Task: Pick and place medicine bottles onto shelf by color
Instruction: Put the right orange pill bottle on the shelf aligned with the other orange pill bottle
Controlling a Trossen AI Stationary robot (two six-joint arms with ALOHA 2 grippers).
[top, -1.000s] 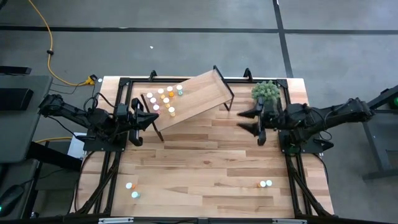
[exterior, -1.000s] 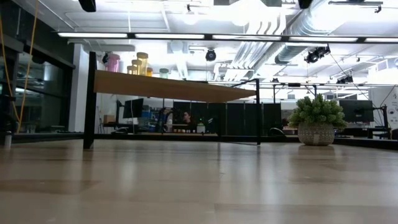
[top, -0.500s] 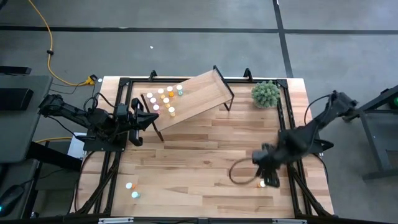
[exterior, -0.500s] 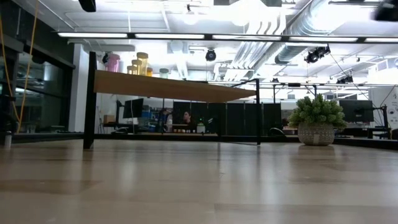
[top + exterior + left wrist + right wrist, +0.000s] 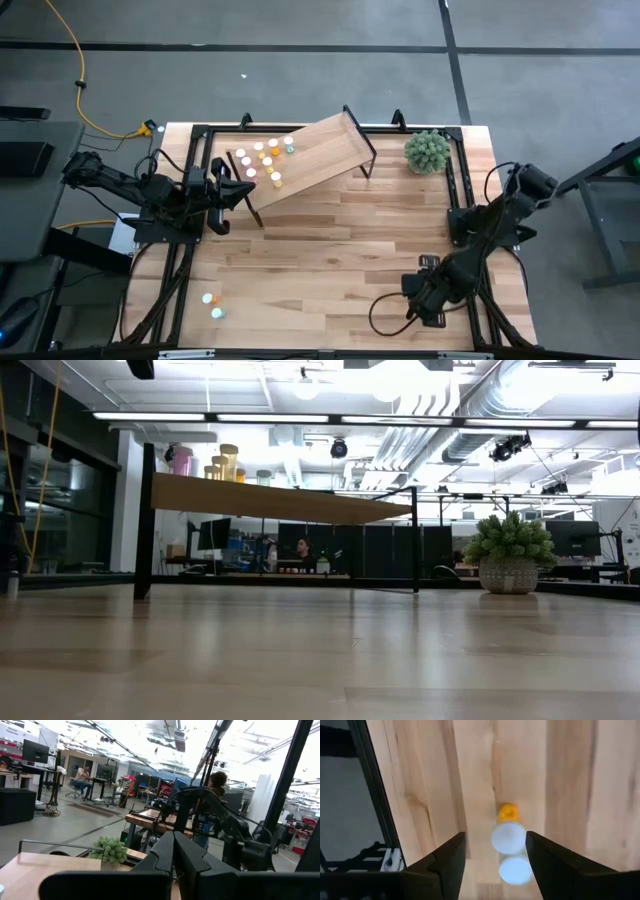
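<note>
Light-wood table point(image 5: 330, 250) is carrying the shelf point(image 5: 320, 155) at its far side, with most medicine bottles point(image 5: 262, 158) standing grouped on the shelf's left end. The right end effector point(image 5: 495, 851) is hanging over the table's near right corner, fingers standing apart above two bottles, one orange-bodied point(image 5: 508, 827). Two more bottles point(image 5: 212, 305) are sitting near the near left corner. The left end effector point(image 5: 246, 189) is waiting beside the shelf with fingers pressed together.
</note>
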